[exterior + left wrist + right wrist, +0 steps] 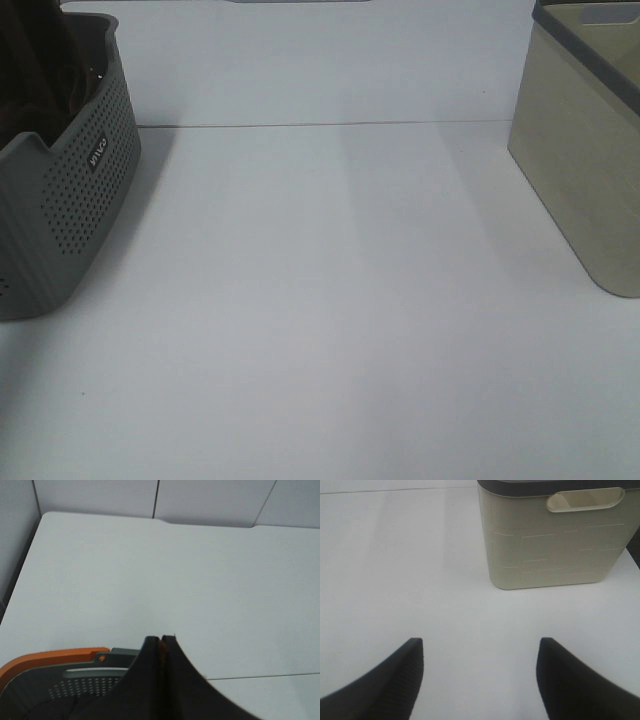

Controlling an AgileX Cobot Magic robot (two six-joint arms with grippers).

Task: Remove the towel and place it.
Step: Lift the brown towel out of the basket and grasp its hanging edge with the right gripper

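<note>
Dark reddish-brown, the towel (45,60) is being lifted by the left gripper out of the grey perforated basket (85,190) at the left of the white table (320,330), well apart from the beige bin (590,170) on the right. From the left wrist, the left gripper (161,645) shows its jaws pressed together above the basket rim, pale wall panels (210,500) beyond the table. From the right wrist, the right gripper (480,680) has its jaws wide apart over the tabletop, facing the bin
</note>
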